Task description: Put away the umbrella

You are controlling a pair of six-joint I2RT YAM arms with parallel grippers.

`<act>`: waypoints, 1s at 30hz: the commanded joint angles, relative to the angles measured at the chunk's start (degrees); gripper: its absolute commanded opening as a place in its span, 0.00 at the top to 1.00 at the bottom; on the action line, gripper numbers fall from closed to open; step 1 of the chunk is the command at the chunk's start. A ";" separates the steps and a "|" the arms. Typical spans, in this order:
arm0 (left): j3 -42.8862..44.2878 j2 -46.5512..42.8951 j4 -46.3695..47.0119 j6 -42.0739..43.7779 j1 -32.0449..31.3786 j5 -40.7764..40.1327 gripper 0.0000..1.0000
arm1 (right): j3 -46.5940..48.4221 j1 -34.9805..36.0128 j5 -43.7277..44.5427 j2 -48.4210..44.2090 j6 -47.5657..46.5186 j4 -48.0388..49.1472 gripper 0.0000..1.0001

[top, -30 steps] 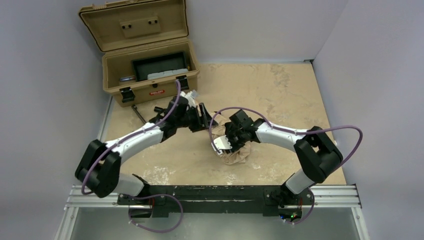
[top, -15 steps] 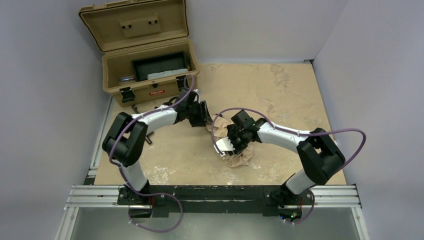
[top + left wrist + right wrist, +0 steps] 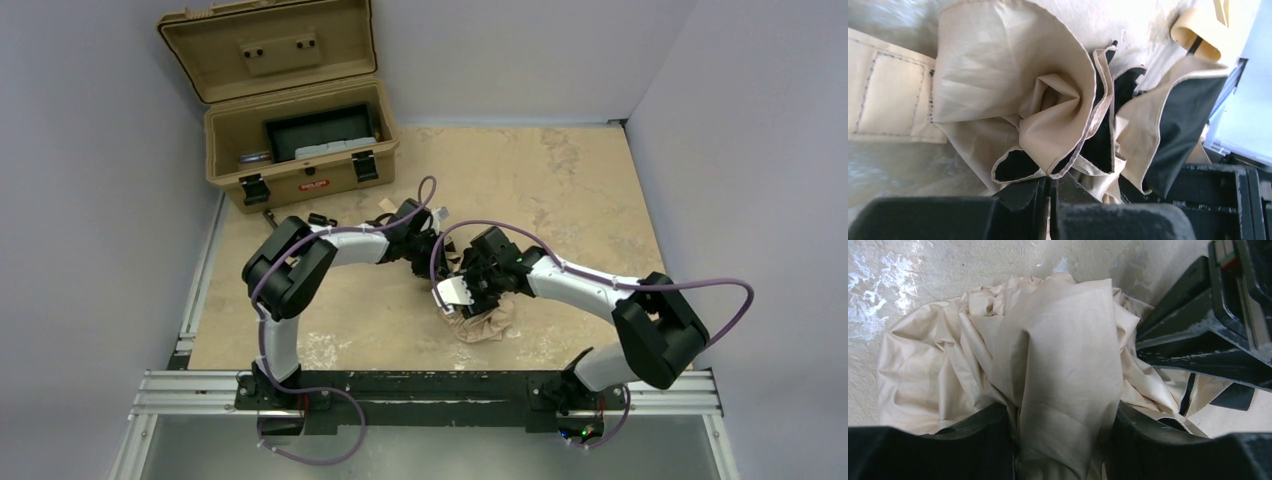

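The umbrella [image 3: 482,322] is a crumpled beige fabric bundle lying on the table between the two arms. My left gripper [image 3: 432,248] is at its far-left side. In the left wrist view the left gripper [image 3: 1050,179] is shut, with a hem of the umbrella's fabric [image 3: 1013,80] pinched at the tips. A pale handle [image 3: 1194,35] shows at the upper right. My right gripper [image 3: 462,295] is over the bundle. In the right wrist view the right gripper [image 3: 1063,440] stands open, with a thick fold of the umbrella [image 3: 1058,340] filling the gap between its fingers.
A tan hard case [image 3: 300,150] stands open at the back left, its lid up and a dark tray inside. A thin dark tool [image 3: 278,226] lies on the table just in front of the case. Grey walls close in the left and right sides.
The left arm folded up and its gripper swung right and nearer, onto the umbrella, and shut. The right gripper's jaws widened around the fabric and slid slightly nearer.
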 commanded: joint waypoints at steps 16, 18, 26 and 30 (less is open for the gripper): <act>-7.82 -2.70 14.85 -13.15 -6.75 13.56 0.83 | 4.02 0.37 6.45 12.08 0.39 -2.77 0.62; -8.51 -4.83 15.26 -14.01 -6.06 12.21 0.73 | 4.69 0.29 5.15 13.42 0.64 -4.94 0.74; -17.64 -15.28 24.53 -19.56 -0.02 8.71 0.54 | 2.97 -1.37 4.06 11.07 2.55 -6.24 0.88; -20.43 -23.70 22.22 -18.07 2.81 5.52 0.48 | 3.01 -2.70 1.74 9.09 1.38 -8.15 0.89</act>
